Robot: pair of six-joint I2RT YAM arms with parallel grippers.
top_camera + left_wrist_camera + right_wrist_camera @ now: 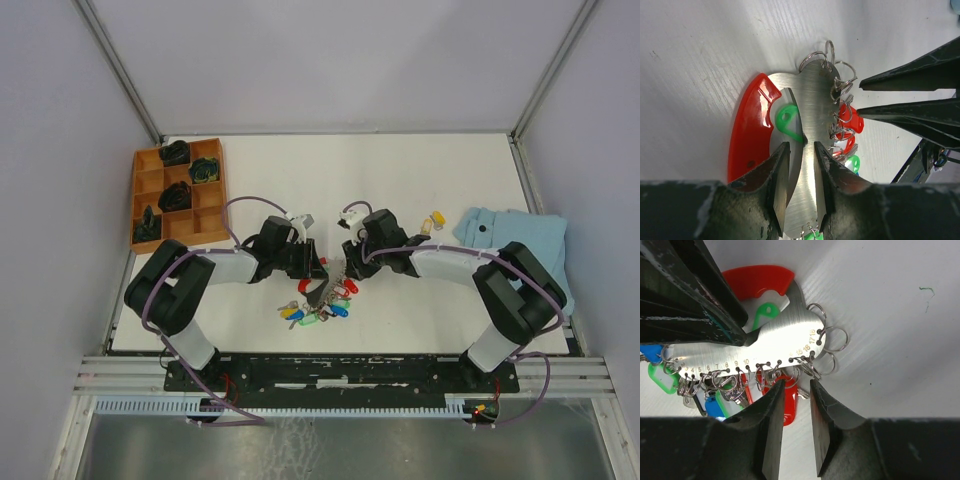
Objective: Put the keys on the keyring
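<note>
My left claw [800, 150] is slightly open over the keyring's plate, at the middle of the desk [700, 60]. The right claw [794, 390] is slightly spread and empty, beside the rings [836, 339] and over a red-tagged key [790, 412]. I judge we're mid-threading; next it needs a precise grip on a key.

Both arms folded at elbow, forearms angled inward, wrists low over surface. My left arm [215, 270] and right arm [450, 265] meet near centre, grippers nearly tip to tip. Left gripper [801, 150] slightly open over keyring [812, 110] plate. Right gripper [797, 390] fingers narrowly apart, nothing pinched.
</note>
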